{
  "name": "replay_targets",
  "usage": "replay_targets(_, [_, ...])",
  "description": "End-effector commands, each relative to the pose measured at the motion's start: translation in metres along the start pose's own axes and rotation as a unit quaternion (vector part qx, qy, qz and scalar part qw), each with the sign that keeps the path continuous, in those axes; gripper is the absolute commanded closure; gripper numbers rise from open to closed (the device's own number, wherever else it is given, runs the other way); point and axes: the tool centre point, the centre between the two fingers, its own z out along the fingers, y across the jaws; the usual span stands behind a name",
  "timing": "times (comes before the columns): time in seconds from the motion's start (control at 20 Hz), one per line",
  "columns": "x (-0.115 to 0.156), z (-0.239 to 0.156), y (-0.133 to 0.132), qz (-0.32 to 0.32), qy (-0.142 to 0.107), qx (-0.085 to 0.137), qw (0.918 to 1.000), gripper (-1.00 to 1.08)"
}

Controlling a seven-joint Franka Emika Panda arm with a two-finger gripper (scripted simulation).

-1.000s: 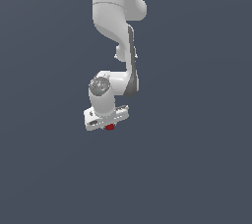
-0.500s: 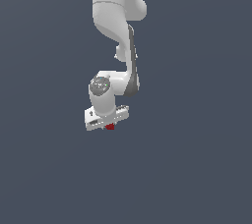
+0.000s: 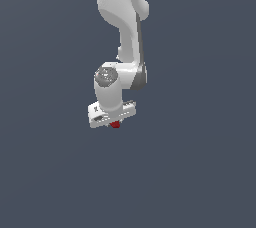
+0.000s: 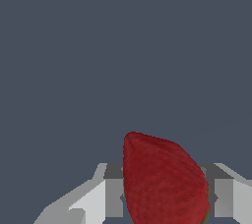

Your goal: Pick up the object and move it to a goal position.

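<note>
the white arm (image 3: 122, 17) comes down from the top of the exterior view, bends at a rounded grey-capped joint (image 3: 107, 76) and ends in the gripper (image 3: 113, 122), whose pale crossbar sits tilted, its end toward the exterior view's left lower than the end toward the exterior view's right. just under that crossbar a small dark-red spot shows: the object (image 3: 116, 124), most of it hidden by the gripper body, so only its lower edge peeks out. in the wrist view the object (image 4: 162, 181) fills the near part of the picture, a lumpy dark-red strawberry shape with its narrow tip pointing away from the camera and a thin sliver of green at its broad end near the picture's edge. the fingers (image 4: 98, 198) stand on both sides of it, grey and white blocks pressed right up against its flanks with no gap to be seen, so the gripper is clamped on the object. everything around is a flat, even slate-grey bench (image 3: 200, 162) or backdrop; no shadow or contact line appears beneath the object in either view, and i cannot tell from these pictures whether it hangs above the surface or rests on it. no marker for a goal position can be made out in either view.
</note>
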Motion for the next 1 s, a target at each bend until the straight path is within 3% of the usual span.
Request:
replay_targets(0.0, [0.003, -0.021, -0.009, 0.0, 0.001, 0.0, 1.0, 1.08])
replay_targets(0.55, [0.019, -0.132, -0.06, 0.0, 0.001, -0.001, 1.0, 1.08])
replay_targets(0.95, [0.028, -0.181, -0.08, 0.0, 0.001, 0.0, 1.0, 1.08])
